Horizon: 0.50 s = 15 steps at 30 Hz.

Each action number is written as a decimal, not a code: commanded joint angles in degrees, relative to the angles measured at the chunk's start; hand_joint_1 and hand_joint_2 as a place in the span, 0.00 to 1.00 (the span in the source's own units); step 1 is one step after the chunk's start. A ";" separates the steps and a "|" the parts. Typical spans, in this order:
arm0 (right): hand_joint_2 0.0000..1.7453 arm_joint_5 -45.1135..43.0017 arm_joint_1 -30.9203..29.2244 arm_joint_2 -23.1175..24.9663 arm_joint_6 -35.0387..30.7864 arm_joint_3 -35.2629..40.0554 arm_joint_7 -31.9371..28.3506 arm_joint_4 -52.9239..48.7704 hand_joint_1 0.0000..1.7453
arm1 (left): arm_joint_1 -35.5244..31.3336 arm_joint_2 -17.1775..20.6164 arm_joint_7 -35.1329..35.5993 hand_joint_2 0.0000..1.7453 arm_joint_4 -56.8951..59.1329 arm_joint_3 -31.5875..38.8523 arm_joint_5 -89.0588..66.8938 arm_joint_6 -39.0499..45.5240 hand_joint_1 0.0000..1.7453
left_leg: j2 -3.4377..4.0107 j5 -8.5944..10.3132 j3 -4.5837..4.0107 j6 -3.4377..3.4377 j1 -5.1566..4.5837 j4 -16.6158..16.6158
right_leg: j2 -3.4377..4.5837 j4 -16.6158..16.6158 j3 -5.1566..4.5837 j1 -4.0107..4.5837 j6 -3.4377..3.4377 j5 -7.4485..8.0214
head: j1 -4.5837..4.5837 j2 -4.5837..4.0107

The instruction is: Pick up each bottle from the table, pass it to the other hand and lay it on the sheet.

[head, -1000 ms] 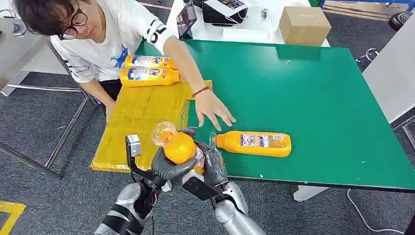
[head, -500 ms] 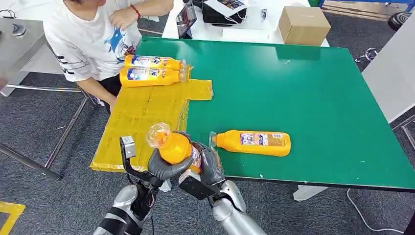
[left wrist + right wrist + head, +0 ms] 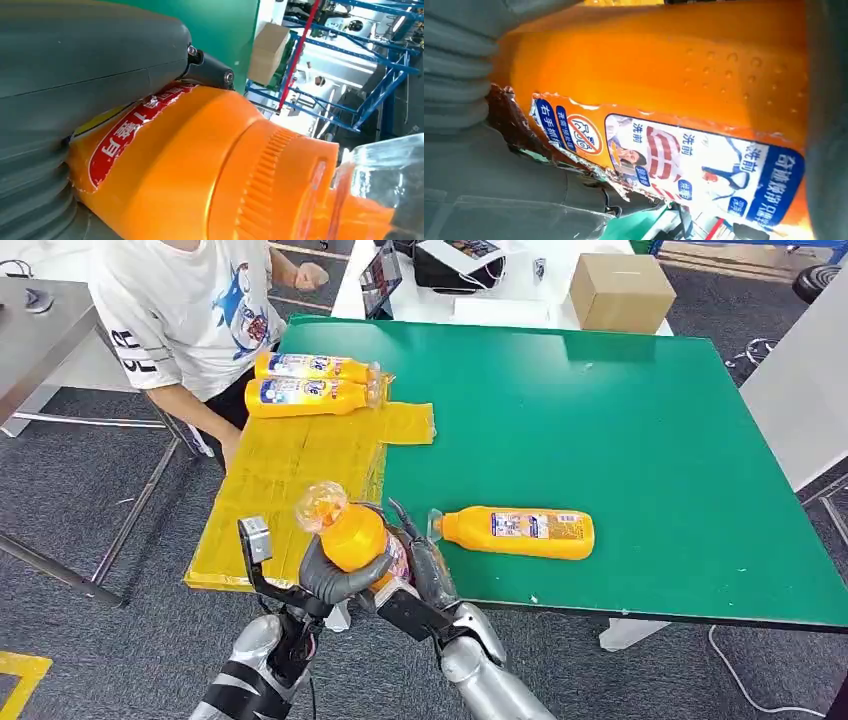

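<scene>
An orange bottle (image 3: 358, 538) with a clear cap is held up at the table's near edge, over the corner of the yellow sheet (image 3: 290, 480). My left hand (image 3: 335, 580) grips its body from below; the left wrist view has the bottle (image 3: 200, 165) close against that hand (image 3: 75, 75). My right hand (image 3: 425, 575) lies against its right side, one finger standing up. In the right wrist view the label (image 3: 664, 150) sits in that hand (image 3: 464, 165). Another orange bottle (image 3: 520, 532) lies on the green table (image 3: 620, 420). Two bottles (image 3: 305, 367) (image 3: 305, 395) lie at the sheet's far end.
A person (image 3: 190, 310) in a white shirt stands at the table's far left corner, arms pulled back. A cardboard box (image 3: 620, 290) and a tablet (image 3: 380, 278) stand on the white table behind. Grey carpet lies to the left, beyond the sheet's edge.
The person has drawn the arm off the table and straightened up. The held bottle has shifted slightly left and a finger of my right hand has lifted from it.
</scene>
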 commanded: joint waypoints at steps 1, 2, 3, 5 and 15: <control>0.00 0.23 -0.96 -1.49 1.69 1.60 1.18 2.18 0.00 | -3.29 -1.48 -0.22 1.00 -0.41 -3.96 -0.15 -0.76 1.00 | -0.21 -0.07 0.14 -0.07 0.08 0.02 | -0.16 0.00 0.21 0.07 -0.08 -0.12 | 0.00 0.00; 0.00 0.23 -0.96 -1.49 1.69 1.60 1.18 2.18 0.00 | -3.29 -1.48 -0.22 1.00 -0.41 -3.96 -0.15 -0.76 1.00 | -0.18 -0.04 0.08 -0.05 0.05 0.01 | -0.14 -0.01 0.14 0.04 -0.06 -0.08 | 0.00 0.00; 0.00 0.23 -0.96 -1.49 1.69 1.60 1.18 2.18 0.00 | -3.29 -1.48 -0.22 1.00 -0.41 -3.96 -0.15 -0.76 1.00 | -0.22 -0.11 0.20 -0.08 0.09 0.03 | -0.16 -0.01 0.29 0.08 -0.09 -0.15 | 0.00 0.00; 0.00 0.23 -0.96 -1.49 1.69 1.60 1.18 2.18 0.00 | -3.29 -1.48 -0.22 1.00 -0.41 -3.96 -0.15 -0.76 1.00 | -0.19 -0.04 0.09 -0.06 0.06 0.01 | -0.15 -0.01 0.15 0.05 -0.06 -0.09 | 0.00 0.00; 0.00 0.23 -0.96 -1.49 1.69 1.60 1.18 2.18 0.00 | -3.29 -1.48 -0.22 1.00 -0.41 -3.96 -0.15 -0.76 1.00 | -0.16 -0.02 0.05 -0.05 0.04 -0.01 | -0.12 -0.01 0.10 0.03 -0.05 -0.06 | 0.00 0.00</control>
